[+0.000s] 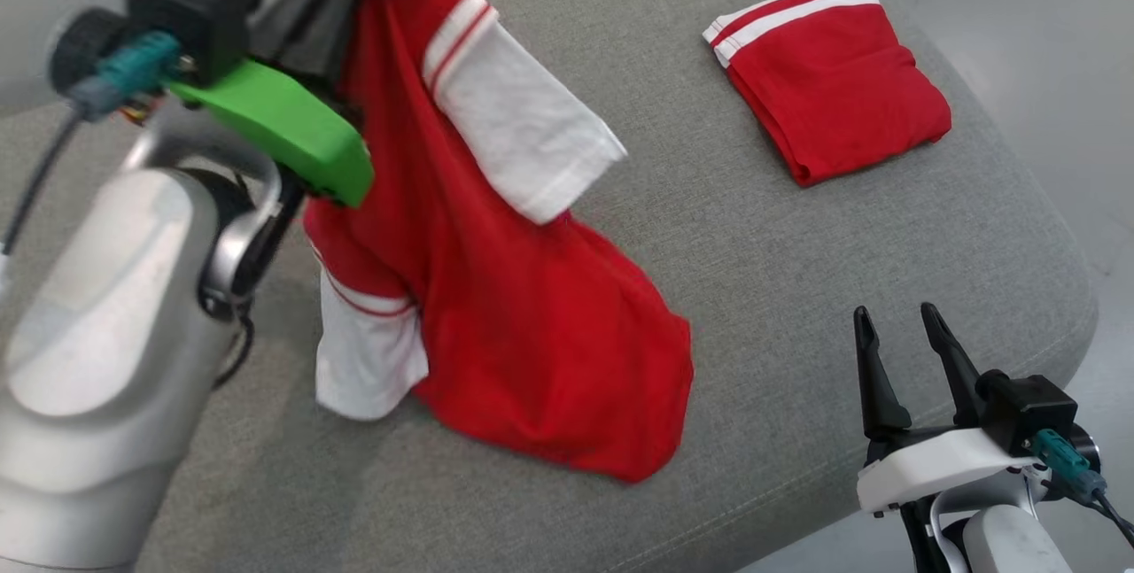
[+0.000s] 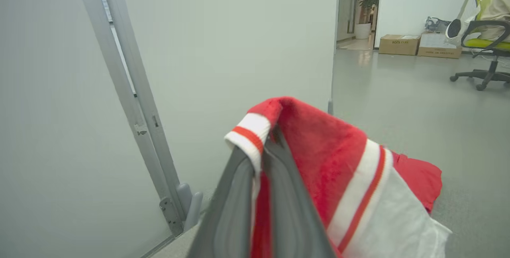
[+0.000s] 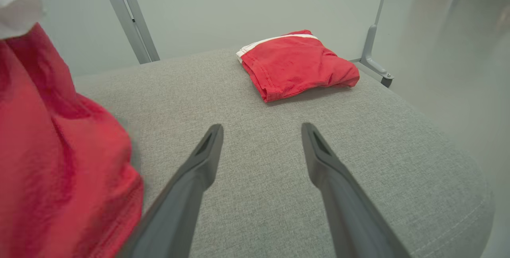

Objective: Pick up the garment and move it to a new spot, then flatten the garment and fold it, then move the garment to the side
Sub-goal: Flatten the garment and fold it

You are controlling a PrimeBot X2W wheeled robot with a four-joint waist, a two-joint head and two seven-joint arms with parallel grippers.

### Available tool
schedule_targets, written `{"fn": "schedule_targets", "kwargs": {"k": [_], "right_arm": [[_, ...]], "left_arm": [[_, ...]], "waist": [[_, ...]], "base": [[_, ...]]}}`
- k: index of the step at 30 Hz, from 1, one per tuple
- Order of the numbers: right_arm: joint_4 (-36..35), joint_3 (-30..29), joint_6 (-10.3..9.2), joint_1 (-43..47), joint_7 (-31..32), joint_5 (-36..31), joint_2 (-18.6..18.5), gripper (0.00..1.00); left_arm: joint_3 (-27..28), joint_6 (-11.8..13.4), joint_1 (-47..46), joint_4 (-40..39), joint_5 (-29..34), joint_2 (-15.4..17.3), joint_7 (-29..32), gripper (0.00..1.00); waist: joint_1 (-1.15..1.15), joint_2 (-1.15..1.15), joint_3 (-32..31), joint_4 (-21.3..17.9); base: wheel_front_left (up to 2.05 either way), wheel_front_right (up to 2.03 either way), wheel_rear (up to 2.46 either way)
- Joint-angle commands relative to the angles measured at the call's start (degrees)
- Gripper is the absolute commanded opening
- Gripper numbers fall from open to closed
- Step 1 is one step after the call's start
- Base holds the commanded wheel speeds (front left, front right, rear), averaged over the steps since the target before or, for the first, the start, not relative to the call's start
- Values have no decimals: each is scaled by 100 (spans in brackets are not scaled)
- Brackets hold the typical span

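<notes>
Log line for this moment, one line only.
phase: pick-up | left gripper: shut on red shirt, lower part above grey cushion | right gripper: open, empty | folded red garment: far right of cushion

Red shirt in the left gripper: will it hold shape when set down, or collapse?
Likely floppy: the red shirt hangs in loose folds from the left gripper, its hem swinging above the grey cushion. Probably light, since one edge pinch holds it. Expect crumpling.

No wording, brand or number can be read anywhere; in the left wrist view a cardboard box [image 2: 399, 44] toward two o'clock carries a short dark line of print on its front, too small to make out. The neighbouring box [image 2: 439, 46], at its three o'clock, bears a fainter mark; equally illegible.
</notes>
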Motion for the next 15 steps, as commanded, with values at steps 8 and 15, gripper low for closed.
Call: {"fn": "schedule_targets", "kwargs": {"k": [8, 15], "right_arm": [[32, -83, -9, 195, -16, -23, -7, 100], [57, -48, -9, 224, -16, -109, -7, 100]], "left_arm": [[853, 249, -566, -793, 0, 1039, 281, 0], [1228, 378, -852, -1159, -77, 1445, 504, 0]], "waist": [[0, 6, -240, 206], [0, 6, -386, 523]], "base": [[0, 0, 0], [0, 0, 0]]}}
